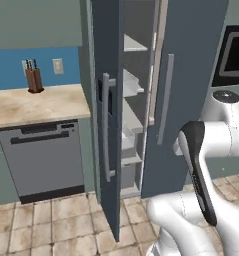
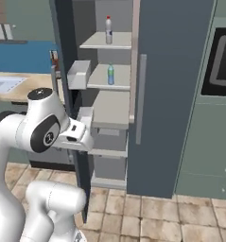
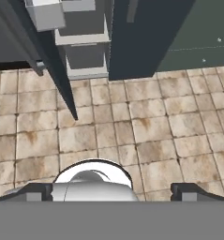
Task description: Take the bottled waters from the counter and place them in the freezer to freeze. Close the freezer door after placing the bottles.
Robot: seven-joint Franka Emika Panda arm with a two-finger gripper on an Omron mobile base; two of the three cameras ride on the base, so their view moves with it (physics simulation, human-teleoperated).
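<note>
The freezer (image 2: 112,108) stands open, its pale shelves in view. The whitish bottled water (image 2: 108,29) with a red cap stands on the top shelf. The blue-green one (image 2: 110,74) stands on the shelf below. The freezer door (image 1: 111,100) juts out edge-on toward me, with its bar handle (image 1: 106,125) outside and white bins (image 2: 79,74) inside. The counter (image 1: 36,106) lies left of it. My gripper (image 3: 118,193) hangs in front of the freezer and points down at the floor, open, nothing between its fingertips (image 3: 38,192). The door's bottom corner (image 3: 66,93) shows beyond it.
A knife block (image 1: 34,80) stands on the counter by the wall, and a dark dishwasher (image 1: 41,160) sits under it. A sink (image 2: 3,84) is set into the counter. The unit's right door (image 2: 171,94) is shut. A wall oven (image 2: 223,56) is at right. Tile floor (image 3: 132,131) lies below.
</note>
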